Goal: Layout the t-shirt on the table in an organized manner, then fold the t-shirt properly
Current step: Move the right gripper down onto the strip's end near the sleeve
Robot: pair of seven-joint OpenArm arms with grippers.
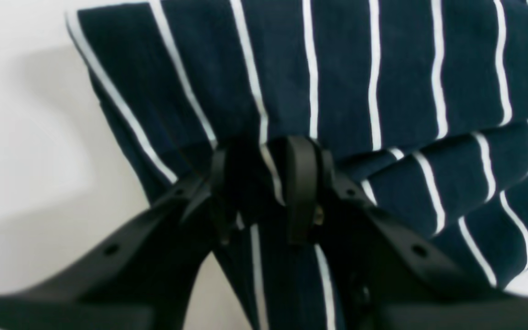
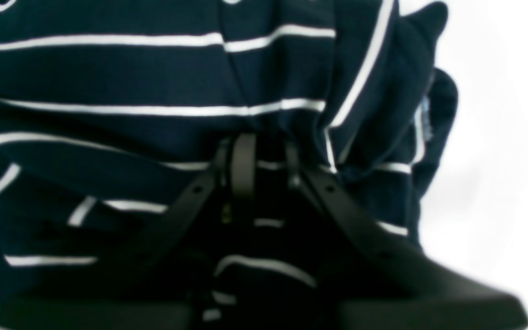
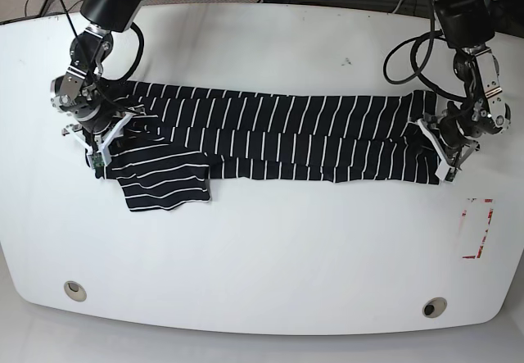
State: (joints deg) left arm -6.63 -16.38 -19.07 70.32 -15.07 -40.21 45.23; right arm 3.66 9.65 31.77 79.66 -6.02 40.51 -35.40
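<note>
The black t-shirt point(image 3: 278, 133) with thin white stripes lies folded lengthwise into a long band across the white table point(image 3: 286, 248). One sleeve point(image 3: 164, 179) sticks out toward the front at the band's left end. At the band's right end my left gripper point(image 3: 438, 146) is shut on the fabric; the left wrist view shows a bunch of t-shirt point(image 1: 383, 68) pinched between the jaws of that gripper point(image 1: 261, 183). My right gripper point(image 3: 102, 146) is shut on the left end, and in the right wrist view cloth point(image 2: 108, 78) fills the narrow gap in the gripper point(image 2: 264, 160).
Two round grey grommet holes point(image 3: 74, 289) point(image 3: 434, 306) sit near the table's front edge. A red-and-white sticker point(image 3: 477, 228) lies at the front right. Black cables point(image 3: 405, 52) hang beside the arm at the back right.
</note>
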